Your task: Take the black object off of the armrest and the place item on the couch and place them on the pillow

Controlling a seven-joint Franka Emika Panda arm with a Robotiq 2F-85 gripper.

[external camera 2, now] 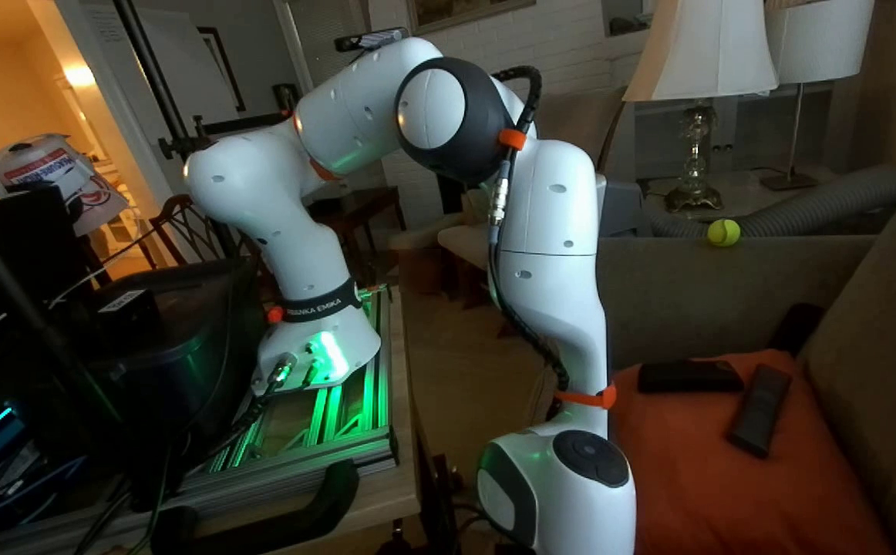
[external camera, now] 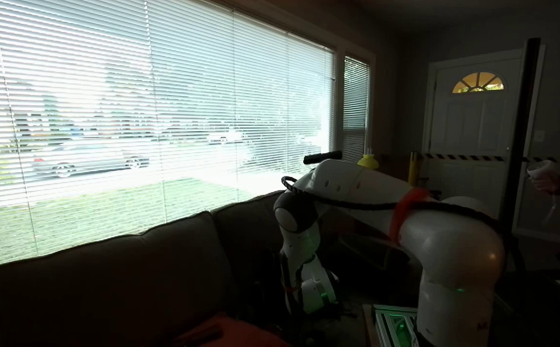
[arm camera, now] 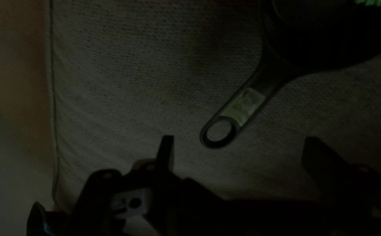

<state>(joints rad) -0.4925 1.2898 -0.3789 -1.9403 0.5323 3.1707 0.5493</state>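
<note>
The pincer [arm camera: 238, 142] stands with its fingers [arm camera: 166, 154] wide apart above the couch [arm camera: 118, 98], and the dark handled item [arm camera: 289, 64] lies on the couch's woven fabric just ahead of it. In the wrist view the ring-shaped end of the handle shows between the two fingertips, closer to the finger at that view's left and clear of both; how far below them it rests cannot be told. From the ring the handle slants away toward the upper right, bearing a pale label [arm camera: 244, 105], and widens into a dark head that runs out of view, where a green bristly tuft [arm camera: 375, 2] shows at the top edge. In an exterior view the arm [external camera: 366, 188] bends down over the couch, its lower end too dark for the fingers to be made out. The orange-red pillow [external camera 2: 725, 478] lies on the couch in both exterior views, to one side of the arm's lower end; on it rest a black boxy object [external camera 2: 689, 377] and, just beside that, a long black remote-like object [external camera 2: 760, 408] set aslant. Beyond the pillow is the armrest [external camera 2: 725, 285], with a yellow-green ball [external camera 2: 723, 233] on top and an unclear dark shape [external camera 2: 799, 327] in the corner by the couch's back.
</note>
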